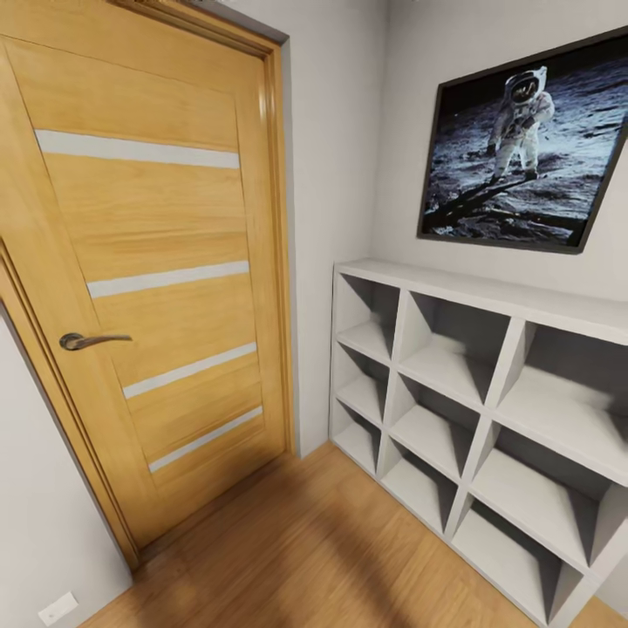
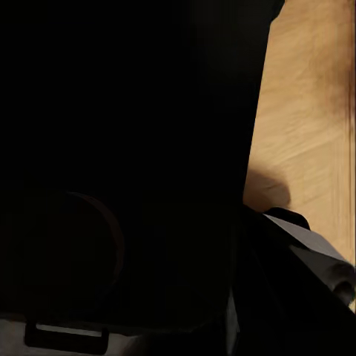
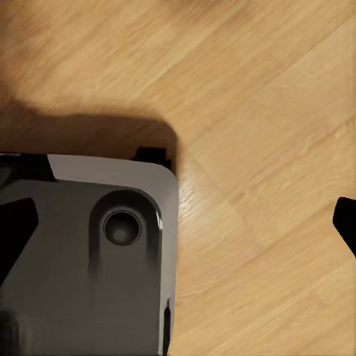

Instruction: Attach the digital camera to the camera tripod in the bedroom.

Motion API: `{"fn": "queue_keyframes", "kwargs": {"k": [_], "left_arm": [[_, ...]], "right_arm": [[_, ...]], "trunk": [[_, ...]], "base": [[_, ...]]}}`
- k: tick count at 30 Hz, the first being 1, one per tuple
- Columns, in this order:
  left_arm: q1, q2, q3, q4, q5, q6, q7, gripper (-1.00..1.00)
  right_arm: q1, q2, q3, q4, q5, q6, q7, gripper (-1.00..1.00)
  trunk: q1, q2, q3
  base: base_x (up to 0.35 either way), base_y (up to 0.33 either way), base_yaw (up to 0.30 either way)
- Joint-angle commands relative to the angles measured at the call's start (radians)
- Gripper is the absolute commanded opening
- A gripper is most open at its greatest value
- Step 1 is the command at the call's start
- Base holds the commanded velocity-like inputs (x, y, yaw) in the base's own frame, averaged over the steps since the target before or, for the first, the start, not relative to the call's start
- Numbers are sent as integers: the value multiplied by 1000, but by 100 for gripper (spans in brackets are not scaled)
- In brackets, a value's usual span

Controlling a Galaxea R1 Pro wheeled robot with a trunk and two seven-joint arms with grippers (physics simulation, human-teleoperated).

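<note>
A wood floor [image 1: 323,549] carries a white cubby shelf [image 1: 475,419] standing against the wall at its far right edge. The shelf shows 3 rows of open compartments.

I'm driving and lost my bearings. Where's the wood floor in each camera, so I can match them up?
Head view: wood floor across the bottom, between the door and white shelf.
Left wrist view: a strip beside a dark mass.
Right wrist view: most of the picture, around the grey robot body.
Shared landmark: that grey robot body, in both wrist views.
</note>
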Motion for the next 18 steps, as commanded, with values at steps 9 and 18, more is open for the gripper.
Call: {"fn": "queue_keyframes", "kwargs": {"k": [9,18], "left_arm": [[-1,2,-6,0,8,3,38,-100],[-1,-2,-5,0,9,1,98,-100]], "right_arm": [[-1,0,9,3,-5,-7,2,100],[-1,1,9,3,-3,-8,2,100]], "trunk": [[-35,62,27],[-69,125,55]], "base": [[0,0,0],[0,0,0]]}}
